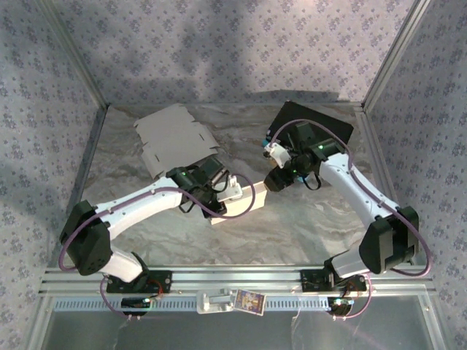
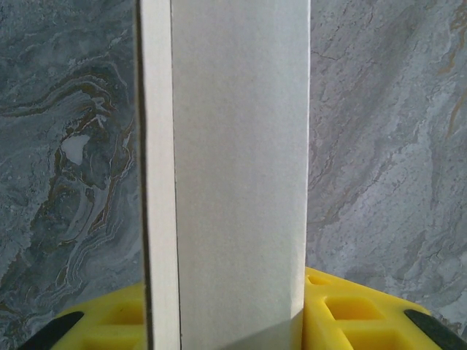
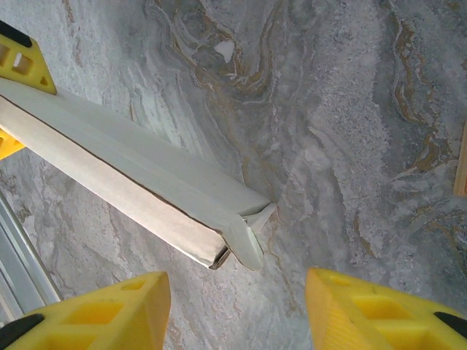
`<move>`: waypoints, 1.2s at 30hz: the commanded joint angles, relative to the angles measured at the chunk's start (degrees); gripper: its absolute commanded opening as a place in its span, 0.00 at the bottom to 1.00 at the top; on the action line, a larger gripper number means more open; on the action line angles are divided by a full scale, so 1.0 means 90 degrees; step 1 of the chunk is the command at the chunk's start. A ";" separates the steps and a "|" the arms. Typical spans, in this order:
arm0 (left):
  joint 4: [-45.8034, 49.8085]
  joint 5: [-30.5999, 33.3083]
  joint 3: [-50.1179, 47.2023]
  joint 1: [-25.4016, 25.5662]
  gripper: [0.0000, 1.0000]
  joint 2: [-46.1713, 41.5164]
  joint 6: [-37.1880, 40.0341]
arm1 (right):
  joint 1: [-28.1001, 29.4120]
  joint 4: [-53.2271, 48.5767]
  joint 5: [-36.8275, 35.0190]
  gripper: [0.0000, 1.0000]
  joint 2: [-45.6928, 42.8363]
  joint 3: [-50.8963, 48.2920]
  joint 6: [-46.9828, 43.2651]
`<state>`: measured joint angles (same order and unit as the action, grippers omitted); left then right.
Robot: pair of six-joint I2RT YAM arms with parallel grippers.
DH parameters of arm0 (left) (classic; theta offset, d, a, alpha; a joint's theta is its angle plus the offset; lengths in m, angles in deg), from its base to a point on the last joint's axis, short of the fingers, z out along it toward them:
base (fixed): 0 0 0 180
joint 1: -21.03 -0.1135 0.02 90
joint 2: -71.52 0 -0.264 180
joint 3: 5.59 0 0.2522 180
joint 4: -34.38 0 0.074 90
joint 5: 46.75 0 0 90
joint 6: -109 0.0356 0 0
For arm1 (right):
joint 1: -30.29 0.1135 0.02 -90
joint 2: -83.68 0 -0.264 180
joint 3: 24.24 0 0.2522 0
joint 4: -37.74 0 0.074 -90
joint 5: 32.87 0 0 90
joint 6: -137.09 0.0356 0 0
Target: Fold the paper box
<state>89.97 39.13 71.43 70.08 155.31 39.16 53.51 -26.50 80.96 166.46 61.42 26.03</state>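
Observation:
The paper box (image 1: pixel 248 200) is a long, narrow white carton, folded into a tube and held over the marbled table. My left gripper (image 1: pixel 222 191) is shut on it. In the left wrist view the paper box (image 2: pixel 233 175) runs straight up between the yellow fingers (image 2: pixel 350 315), which press on both of its sides. My right gripper (image 1: pixel 274 181) is at the box's far end and stands open. In the right wrist view the box end (image 3: pixel 219 230) shows a loose end flap (image 3: pixel 248 244), just ahead of the gap in the right gripper (image 3: pixel 235 284); it touches neither pad.
A flat, unfolded box blank (image 1: pixel 175 138) lies at the back left of the table. A black mat (image 1: pixel 314 122) lies at the back right, behind my right arm. Patterned walls close in the back and both sides. An aluminium rail (image 1: pixel 233 278) runs along the near edge.

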 commanded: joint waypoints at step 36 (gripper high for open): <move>0.0080 -0.0499 0.0133 -0.0234 0.36 0.0073 0.0269 | 0.0232 -0.0275 -0.0323 0.40 0.0214 0.0335 0.0004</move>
<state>90.14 36.36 71.43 68.44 155.33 40.45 55.19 -27.75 78.38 169.37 65.31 25.46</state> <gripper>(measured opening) 0.360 0.394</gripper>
